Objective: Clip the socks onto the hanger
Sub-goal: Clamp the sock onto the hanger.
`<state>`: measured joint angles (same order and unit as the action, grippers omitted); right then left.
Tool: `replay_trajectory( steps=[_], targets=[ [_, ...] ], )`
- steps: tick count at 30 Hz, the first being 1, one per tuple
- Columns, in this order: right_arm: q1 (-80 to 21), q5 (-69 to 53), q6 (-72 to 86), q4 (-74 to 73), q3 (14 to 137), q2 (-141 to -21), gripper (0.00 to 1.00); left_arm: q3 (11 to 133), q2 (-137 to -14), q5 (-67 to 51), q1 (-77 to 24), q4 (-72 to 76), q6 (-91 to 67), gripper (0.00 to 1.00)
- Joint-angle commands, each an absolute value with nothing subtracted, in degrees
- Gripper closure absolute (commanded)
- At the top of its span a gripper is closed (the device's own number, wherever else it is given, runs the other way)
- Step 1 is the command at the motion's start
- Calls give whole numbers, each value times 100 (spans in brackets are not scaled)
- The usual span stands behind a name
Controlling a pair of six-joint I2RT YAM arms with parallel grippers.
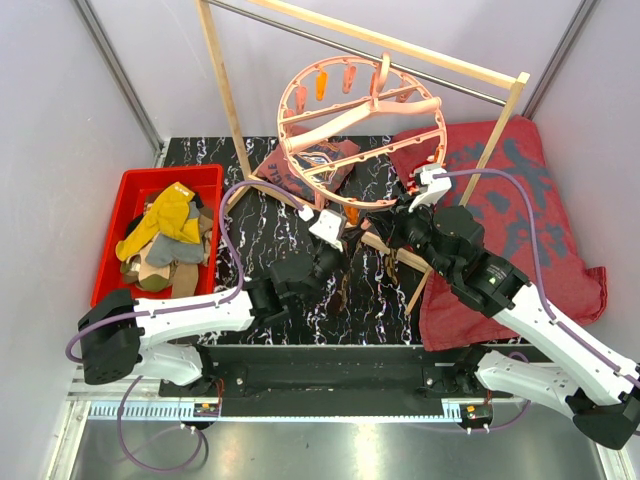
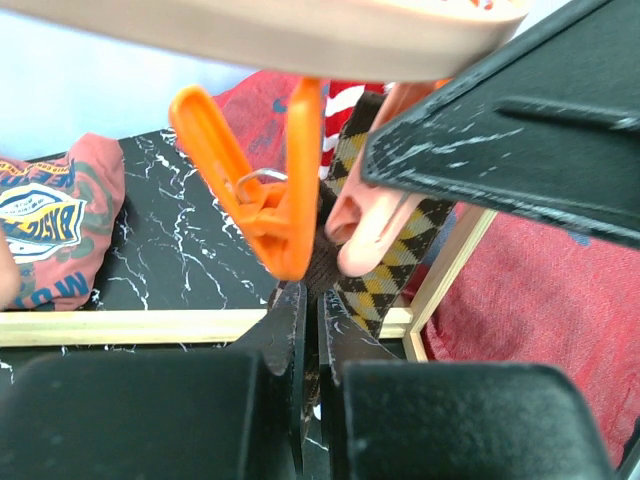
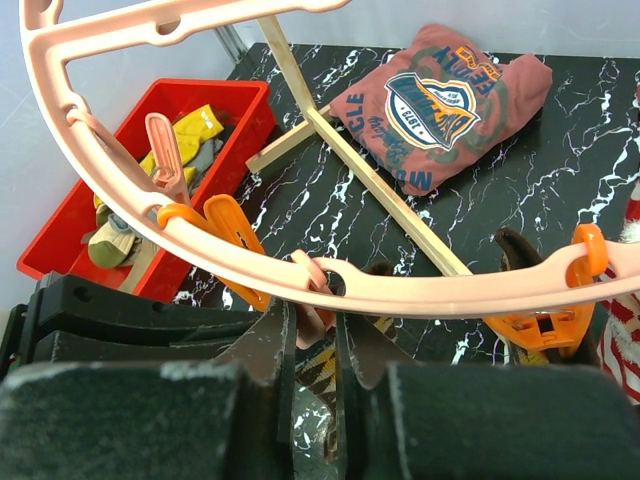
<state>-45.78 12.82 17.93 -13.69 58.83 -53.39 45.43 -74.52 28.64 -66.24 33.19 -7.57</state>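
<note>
A black marble-patterned table with white veining (image 1: pixel 370 300) stands inside an enclosure of pale grey-lilac walls (image 1: pixel 60 100). A light wooden frame rack (image 1: pixel 222 80) stands on the table, and the large round salmon-pink plastic ring hanger (image 1: pixel 352 113) hangs tilted from its upper rail. At the table's left edge a red plastic bin (image 1: pixel 170 174) holds a loose heap of socks with a mustard yellow sock (image 1: pixel 170 215) on top. A large dark-red patterned cloth (image 1: pixel 540 200) covers the right side, and a folded red printed shirt (image 3: pixel 440 100) lies toward the back. Both arms reach to the ring's lower rim. The left gripper (image 2: pixel 311 300) has its fingers drawn nearly together with a dark strip of the brown-tan argyle sock (image 2: pixel 395 270) in the slit; the sock hangs just beside an orange plastic clip (image 2: pixel 275 215). The right gripper (image 3: pixel 315 320) is pinched onto a small pink plastic clip (image 3: pixel 312 285) hanging from the rim, with the argyle sock just below it. A red-white striped sock (image 3: pixel 625 340) hangs at the rim farther along.
</note>
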Motion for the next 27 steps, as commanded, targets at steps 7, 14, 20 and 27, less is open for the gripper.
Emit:
replay_trajectory(
  steps=[7, 14, 20, 27],
  targets=[
    [-4614, 1187, 1925, -1301, 6091, -5370, 100, 4852, -7479, 2953, -6759, 3832, -563, 100],
    [-4614, 1125, 2030, -1292, 6108, -5388, 100, 4869, -7497, 3093, -6829, 3972, -475, 100],
    [-4614, 1195, 2171, -1327, 6100, -5396, 100, 4895, -7462, 3287, -6855, 4096, -387, 100],
    [-4623, 1195, 2250, -1336, 6126, -5423, 100, 4957, -7488, 3296, -6882, 4122, -369, 100]
  ],
)
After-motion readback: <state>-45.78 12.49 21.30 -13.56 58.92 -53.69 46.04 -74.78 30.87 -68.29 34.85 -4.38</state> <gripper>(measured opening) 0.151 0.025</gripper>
